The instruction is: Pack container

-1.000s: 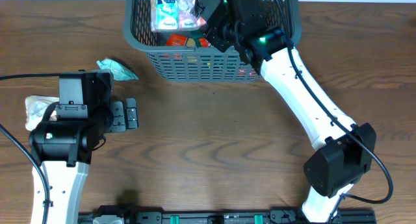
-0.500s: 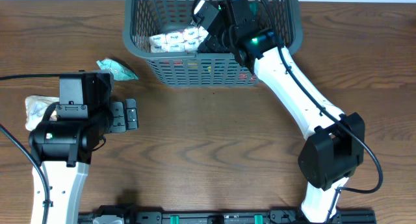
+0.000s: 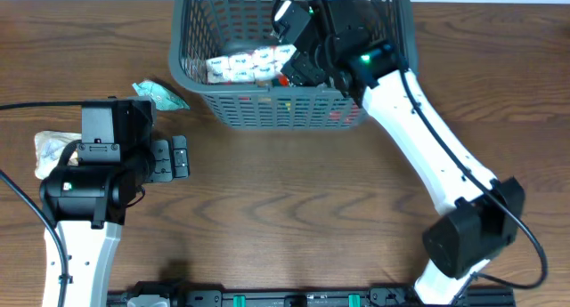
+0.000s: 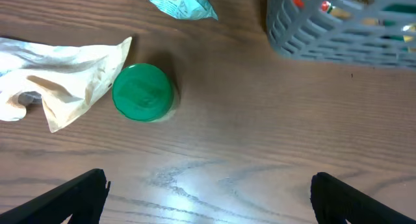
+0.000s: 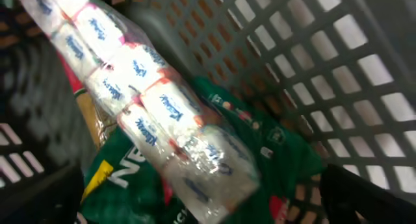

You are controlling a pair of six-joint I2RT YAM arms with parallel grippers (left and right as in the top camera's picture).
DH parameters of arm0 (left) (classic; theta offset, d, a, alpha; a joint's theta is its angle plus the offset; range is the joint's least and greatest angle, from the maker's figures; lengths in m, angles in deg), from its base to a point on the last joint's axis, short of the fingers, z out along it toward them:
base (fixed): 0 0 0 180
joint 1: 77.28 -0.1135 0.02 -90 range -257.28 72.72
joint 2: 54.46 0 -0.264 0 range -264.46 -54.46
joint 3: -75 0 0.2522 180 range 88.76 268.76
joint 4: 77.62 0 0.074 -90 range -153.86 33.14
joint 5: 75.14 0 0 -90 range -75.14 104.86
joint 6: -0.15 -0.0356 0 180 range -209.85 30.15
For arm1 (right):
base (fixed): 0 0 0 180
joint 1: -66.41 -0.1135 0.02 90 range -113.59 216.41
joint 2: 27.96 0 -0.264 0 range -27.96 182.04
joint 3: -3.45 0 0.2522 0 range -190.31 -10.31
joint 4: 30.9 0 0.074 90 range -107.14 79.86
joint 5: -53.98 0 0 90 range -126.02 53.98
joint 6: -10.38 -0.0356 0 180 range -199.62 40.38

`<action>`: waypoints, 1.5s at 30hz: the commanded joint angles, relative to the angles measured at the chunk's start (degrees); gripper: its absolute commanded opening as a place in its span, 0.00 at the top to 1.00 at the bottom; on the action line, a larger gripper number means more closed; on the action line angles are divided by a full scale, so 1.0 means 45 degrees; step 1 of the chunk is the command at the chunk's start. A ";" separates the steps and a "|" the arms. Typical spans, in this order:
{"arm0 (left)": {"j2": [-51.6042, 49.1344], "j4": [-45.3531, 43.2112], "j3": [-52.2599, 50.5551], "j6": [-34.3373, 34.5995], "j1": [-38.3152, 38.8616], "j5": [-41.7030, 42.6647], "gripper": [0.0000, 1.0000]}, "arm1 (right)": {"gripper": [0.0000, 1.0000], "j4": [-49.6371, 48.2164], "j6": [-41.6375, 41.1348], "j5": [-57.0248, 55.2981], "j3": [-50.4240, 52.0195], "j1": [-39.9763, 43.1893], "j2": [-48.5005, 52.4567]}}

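The dark grey lattice container (image 3: 267, 107) stands at the table's far middle; its wall fills the right wrist view (image 5: 312, 62). Inside it lies a clear pack of white tissue packets (image 3: 249, 65), resting on a green packet (image 5: 260, 146) and other items. My right gripper (image 3: 287, 68) is inside the container with its jaws open wide; the pack's near end (image 5: 149, 107) lies between the fingers (image 5: 205, 204) without being pinched. My left gripper (image 3: 178, 156) is open and empty above bare table (image 4: 208, 204), left of the container.
A jar with a green round lid (image 4: 143, 92) stands on the table beside a crumpled cream bag (image 4: 58, 81), which also shows in the overhead view (image 3: 44, 151). A teal packet (image 3: 160, 95) lies left of the container. The container's corner shows in the left wrist view (image 4: 344, 23).
The tissue pack went from held up at the container's far side to lying across the inside. The right arm moved and the container slid a little nearer. The left arm has not moved.
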State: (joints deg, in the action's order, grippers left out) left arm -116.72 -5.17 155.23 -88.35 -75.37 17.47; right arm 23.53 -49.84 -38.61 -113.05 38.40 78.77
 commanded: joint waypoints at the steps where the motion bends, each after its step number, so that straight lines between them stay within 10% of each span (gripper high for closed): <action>1: 0.0034 0.0053 0.0253 0.0058 -0.0053 -0.0019 0.02 | 0.01 0.0262 -0.0364 0.0204 0.0063 -0.0272 -0.0724; 15: 0.0034 0.0029 0.0257 0.0049 -0.0053 -0.0704 0.01 | 0.01 -0.2492 -0.1039 -0.2142 -0.0607 0.0068 -0.0889; 27: -0.0617 0.2521 0.5085 0.0806 -0.0554 -0.1598 0.02 | 0.01 0.5314 -0.7577 -0.3293 -0.6994 0.3177 -0.1715; 35: -0.4002 0.3026 0.9510 0.5319 -0.2268 -0.1598 0.01 | 0.01 0.8184 -0.7475 -0.1651 -0.6980 0.6086 -0.2215; 45: -0.8767 0.0699 1.0151 0.7087 -0.2419 -0.0321 0.01 | 0.01 0.9020 -0.6640 -0.0316 -0.6572 0.7456 -0.2025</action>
State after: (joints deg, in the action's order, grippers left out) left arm -152.72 -1.14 200.43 -60.53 -85.97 12.44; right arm 63.81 -81.53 -42.37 -143.12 71.14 69.27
